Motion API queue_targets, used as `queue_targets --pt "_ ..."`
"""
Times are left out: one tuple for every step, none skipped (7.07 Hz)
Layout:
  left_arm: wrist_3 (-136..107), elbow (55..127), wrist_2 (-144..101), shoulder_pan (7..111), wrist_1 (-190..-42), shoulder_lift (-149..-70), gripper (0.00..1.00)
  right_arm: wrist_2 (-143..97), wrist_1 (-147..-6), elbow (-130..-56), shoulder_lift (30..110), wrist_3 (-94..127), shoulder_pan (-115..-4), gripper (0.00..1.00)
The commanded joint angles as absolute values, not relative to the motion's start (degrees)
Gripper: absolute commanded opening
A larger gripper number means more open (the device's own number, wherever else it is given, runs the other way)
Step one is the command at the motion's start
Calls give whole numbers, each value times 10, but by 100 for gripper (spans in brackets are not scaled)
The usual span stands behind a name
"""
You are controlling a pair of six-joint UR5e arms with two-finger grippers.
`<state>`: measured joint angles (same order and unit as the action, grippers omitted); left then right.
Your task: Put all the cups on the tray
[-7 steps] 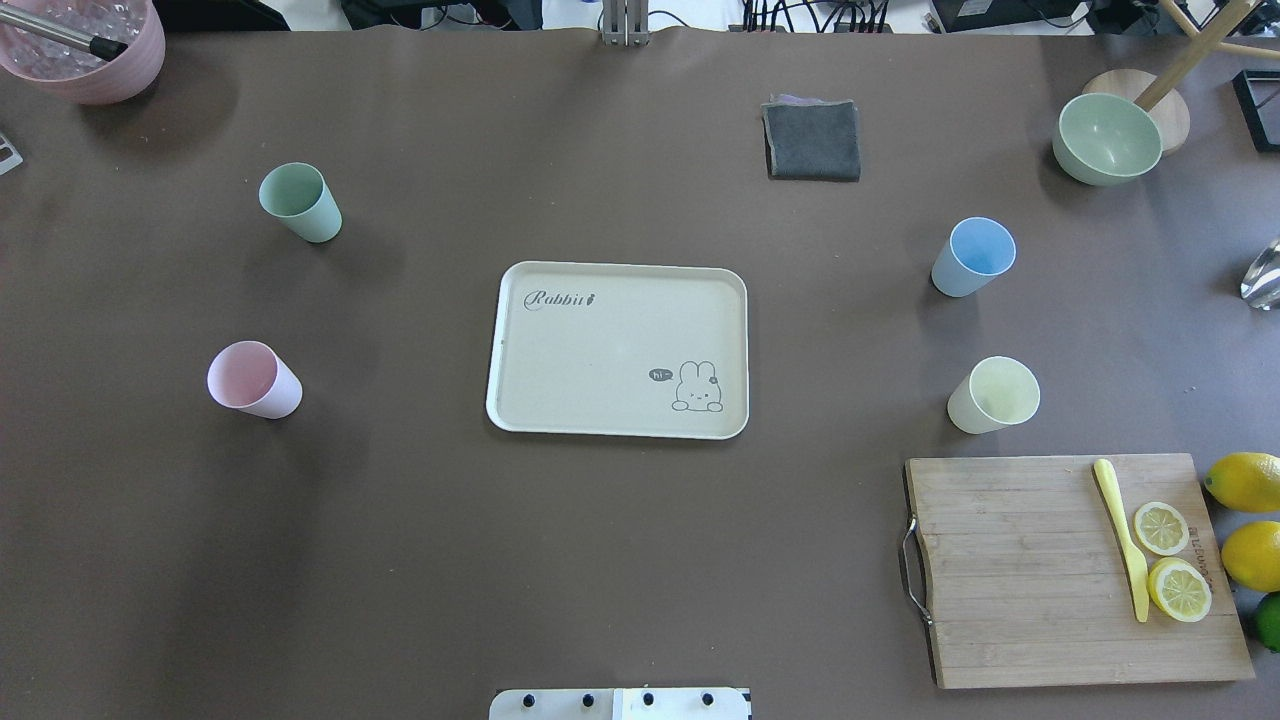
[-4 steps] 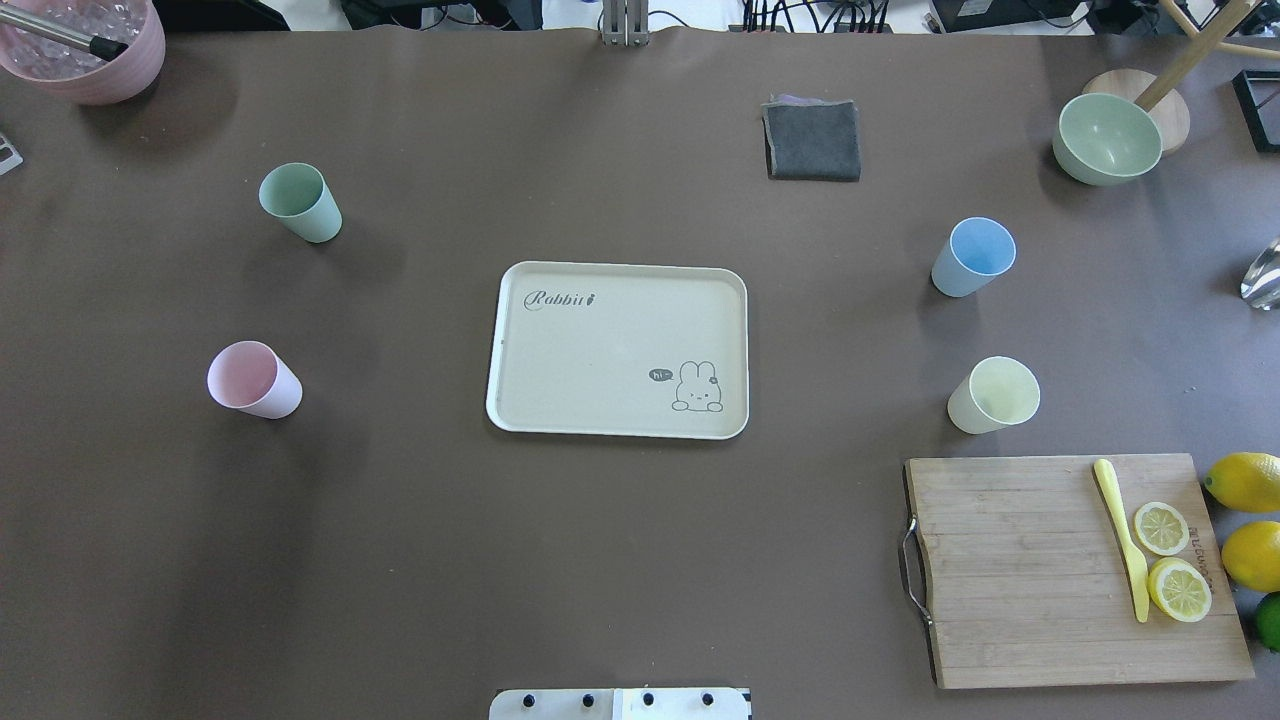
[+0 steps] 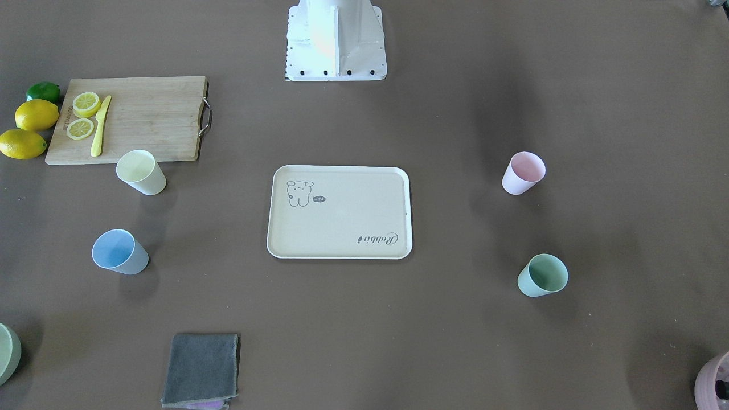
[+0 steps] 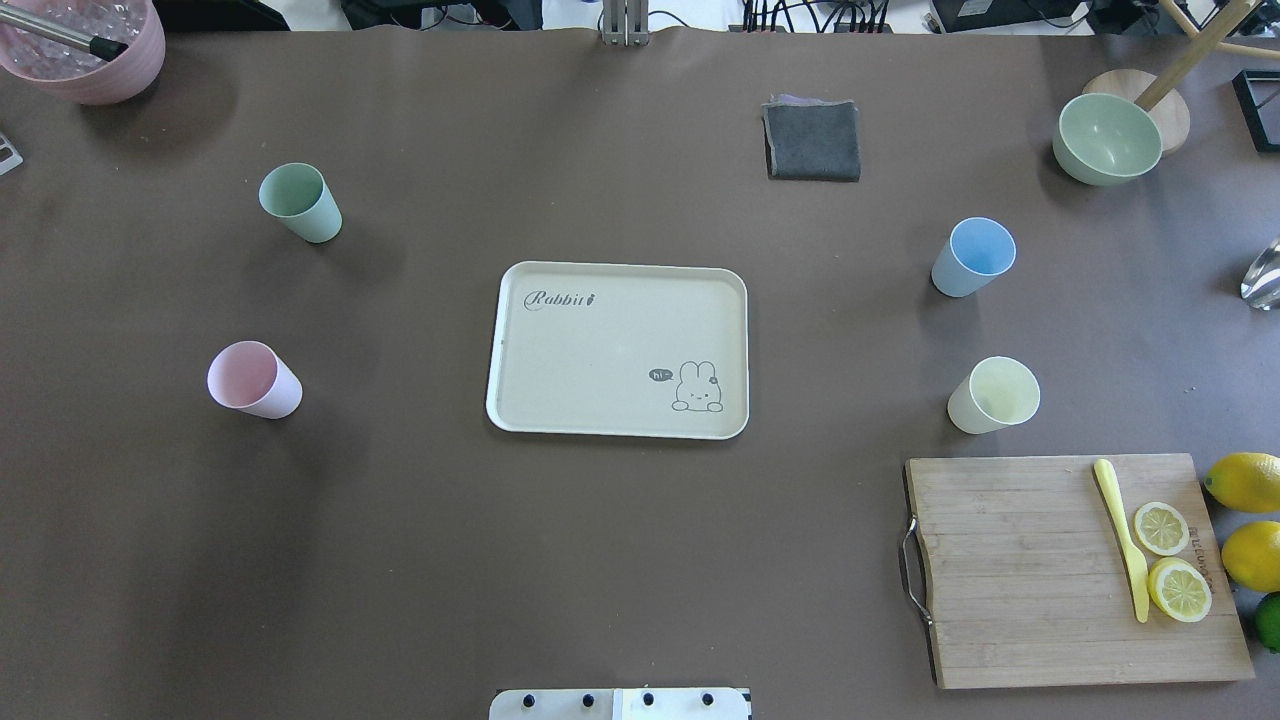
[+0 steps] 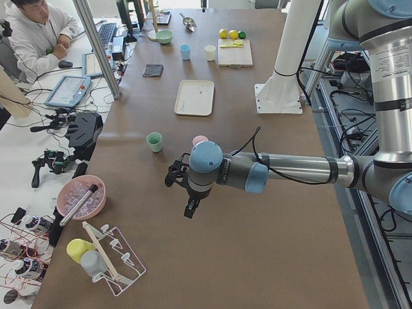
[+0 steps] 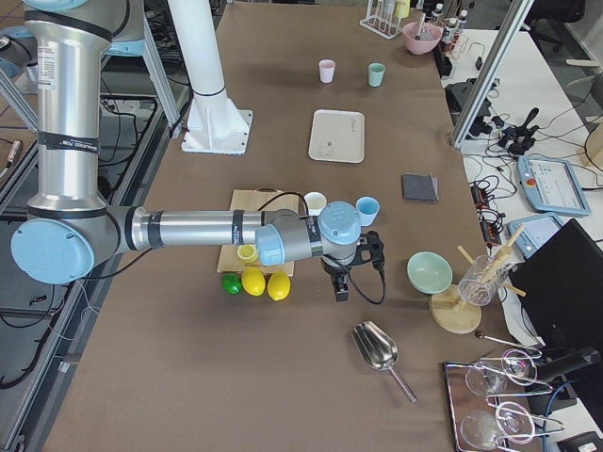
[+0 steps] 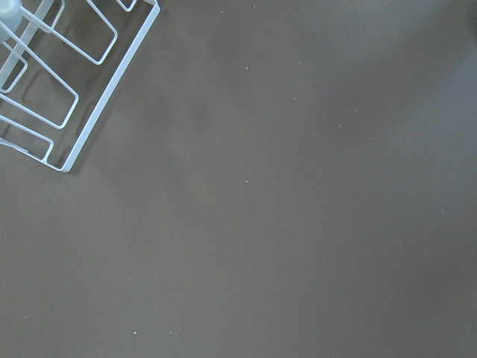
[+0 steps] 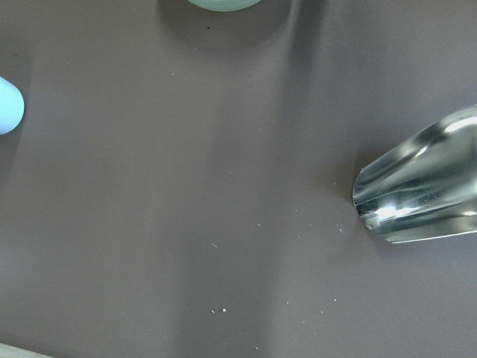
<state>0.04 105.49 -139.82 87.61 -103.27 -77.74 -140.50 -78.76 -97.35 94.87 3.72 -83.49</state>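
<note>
The beige tray (image 4: 600,350) lies empty at the table's middle, also in the front-facing view (image 3: 342,219). The mint green cup (image 4: 299,201) and pink cup (image 4: 253,379) stand upright to its left; the light blue cup (image 4: 973,256) and pale yellow cup (image 4: 993,394) stand to its right. My left gripper (image 5: 190,207) hovers past the pink cup, near the table's left end. My right gripper (image 6: 340,287) hovers beyond the blue cup, near the lemons. Both show only in the side views, so I cannot tell whether they are open or shut.
A wooden cutting board (image 4: 1020,570) with lemon slices and a yellow knife lies front right, lemons beside it. A grey cloth (image 4: 812,140), green bowl (image 4: 1106,138) and pink bowl (image 4: 85,45) sit at the back. A metal scoop (image 8: 421,194) and wire rack (image 7: 67,82) lie at the table's ends.
</note>
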Motion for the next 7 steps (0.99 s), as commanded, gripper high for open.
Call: queue_targets --pt "-179 1060 -1391 822 -1136 -778 98 -1421 -787 -1032 948 179 -787 99" --pt "-254 1064 -1382 783 -1167 -783 98 -1419 -750 -1054 950 238 -757 99" --pt "-301 1083 -1329 728 -1176 -785 98 -1412 -700 -1054 950 292 -718 96" --pt "-334 1085 -1322 700 -1176 -797 98 -1387 -660 -1054 944 359 -672 94" --pt "-369 1086 -1304 667 -1176 -811 97 -1363 -644 -1055 934 405 -631 94" --pt "-404 1087 -1279 627 -1176 -830 97 -1352 -642 -1055 917 416 -600 94" --pt "-407 1085 -1267 607 -1176 -835 97 -1344 -642 -1055 908 424 -576 94"
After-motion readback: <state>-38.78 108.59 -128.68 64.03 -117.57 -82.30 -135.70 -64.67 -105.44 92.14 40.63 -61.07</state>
